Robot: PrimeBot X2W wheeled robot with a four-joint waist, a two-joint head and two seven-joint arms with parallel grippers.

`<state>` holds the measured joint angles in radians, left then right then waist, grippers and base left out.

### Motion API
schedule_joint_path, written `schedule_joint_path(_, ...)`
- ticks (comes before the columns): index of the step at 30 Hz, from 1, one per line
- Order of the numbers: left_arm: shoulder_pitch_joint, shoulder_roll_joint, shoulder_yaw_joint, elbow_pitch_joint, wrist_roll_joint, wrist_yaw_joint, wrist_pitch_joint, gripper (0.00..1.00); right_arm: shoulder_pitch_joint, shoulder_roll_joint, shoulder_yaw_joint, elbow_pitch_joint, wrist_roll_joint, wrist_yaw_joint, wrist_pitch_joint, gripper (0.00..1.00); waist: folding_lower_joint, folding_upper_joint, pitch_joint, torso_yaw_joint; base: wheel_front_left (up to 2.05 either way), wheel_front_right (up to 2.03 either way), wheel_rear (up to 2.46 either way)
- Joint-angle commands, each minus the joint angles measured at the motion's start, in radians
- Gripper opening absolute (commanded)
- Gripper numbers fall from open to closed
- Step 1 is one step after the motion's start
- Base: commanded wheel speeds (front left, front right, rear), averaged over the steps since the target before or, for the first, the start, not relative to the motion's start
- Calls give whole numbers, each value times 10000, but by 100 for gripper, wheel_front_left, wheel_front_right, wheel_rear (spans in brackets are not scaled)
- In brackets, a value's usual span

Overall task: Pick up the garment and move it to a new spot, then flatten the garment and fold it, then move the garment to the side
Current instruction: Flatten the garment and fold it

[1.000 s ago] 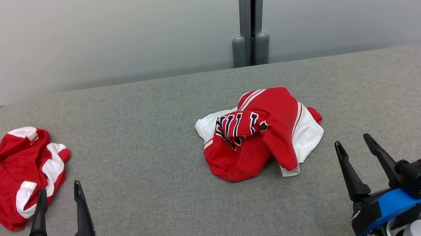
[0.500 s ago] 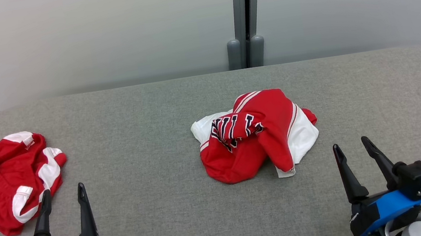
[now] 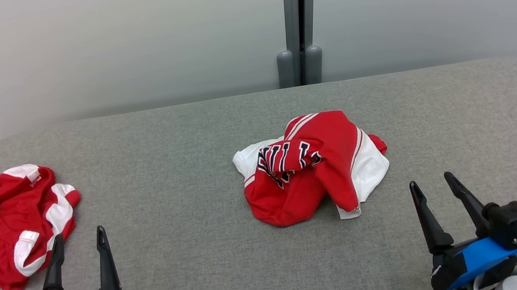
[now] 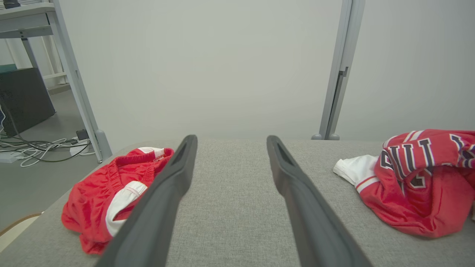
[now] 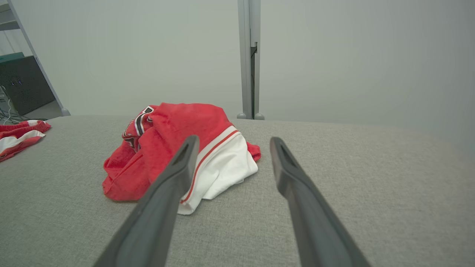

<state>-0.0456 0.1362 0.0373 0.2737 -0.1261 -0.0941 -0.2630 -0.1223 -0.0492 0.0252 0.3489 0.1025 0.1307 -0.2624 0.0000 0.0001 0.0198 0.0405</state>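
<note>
Against the frame from a second ago, the whole head view has slid a little. The grey post on the wall and both heaps of cloth sit slightly further left, so we read this as the camera turning, not the things moving. The garment keeps the same crumpled shape: red with white panels, and a fold of dark lettering on top. It lies in the middle of the grey tabletop. The second red cloth lies as before near the tabletop's left edge, well apart from the garment.

Our left hand hangs low at the near left with its fingers pointing away from us, spread apart and empty. Its outer finger shows against the near edge of the second red cloth, and we cannot tell whether they touch. Our right hand sits at the near right, fingers leaning slightly towards the garment, released and holding nothing. It is near the garment's white corner but apart from it. In the right wrist view the garment lies ahead and to the left, with one finger crossing in front of its white panel. Both hands are spread as wide as before.
</note>
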Motion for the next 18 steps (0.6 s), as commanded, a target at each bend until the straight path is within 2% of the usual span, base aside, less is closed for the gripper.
schedule_joint_path(1,-36,-23,55,3,50,-39,-26,100,99,-23,-27,44,2,1,-38,100,0,-1,-1,-5,0,0,0)
schedule_joint_path(9,-35,-103,115,16,132,-106,-26,100,65,-23,-177,104,-60,3,-38,100,0,-1,-21,61,0,0,0)
schedule_joint_path(18,-331,-217,70,26,210,-193,-28,100,-924,-21,-455,250,-582,3,-38,100,0,-1,137,309,0,0,0)
